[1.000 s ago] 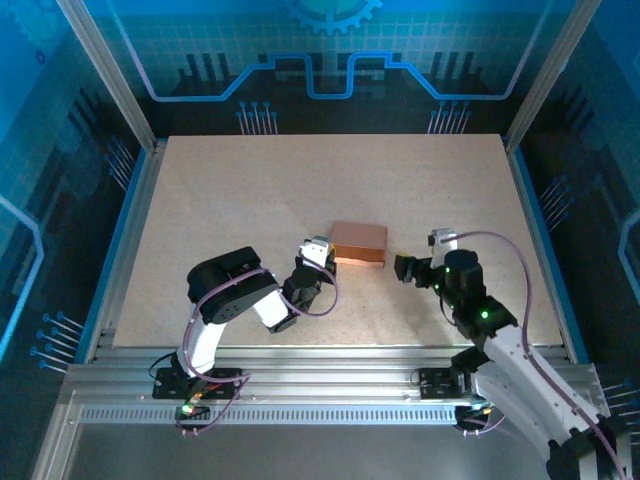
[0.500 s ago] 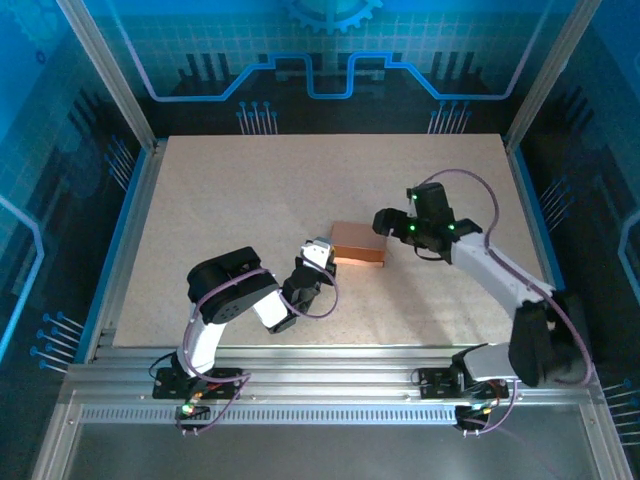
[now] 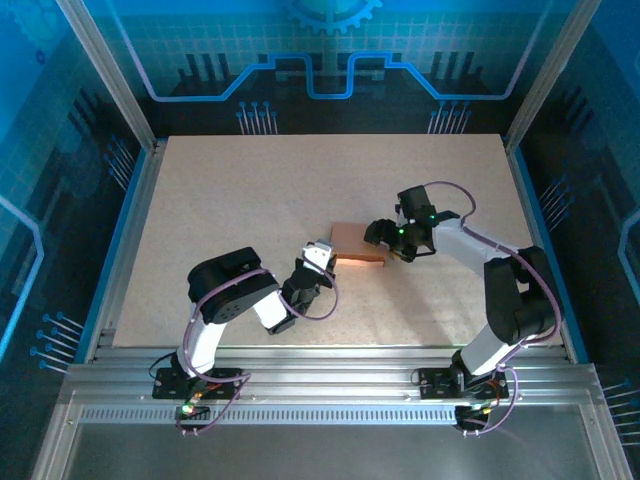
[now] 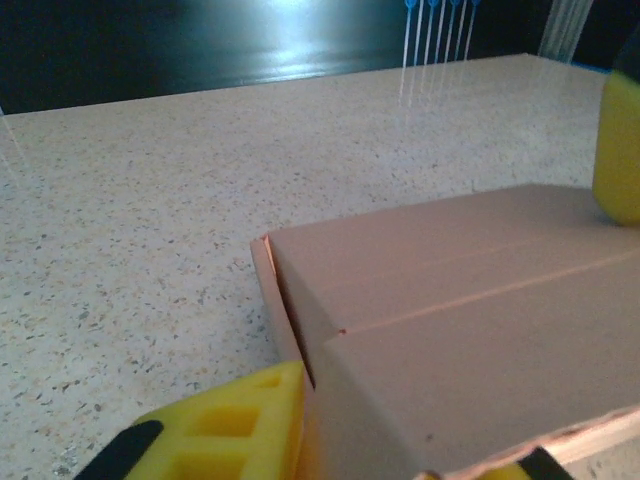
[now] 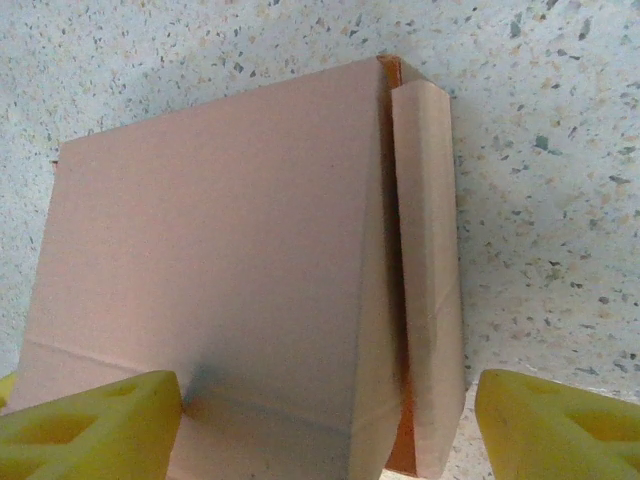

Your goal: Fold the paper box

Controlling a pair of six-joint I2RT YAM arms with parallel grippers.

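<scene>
The box (image 3: pixel 352 243) lies between both tools. Right tool (image 3: pixel 385 237) is wide open astride it, holding nothing; left tool (image 3: pixel 322 256) at its corner, grip I cannot tell. Seems light, thin, easily dented: pinch the edges

Speckled beige table (image 3: pixel 250 190), surface flat. One item lies directly on it: the paper box (image 3: pixel 352 243), salmon-orange cardboard, lid nearly closed, near the table's centre.
</scene>
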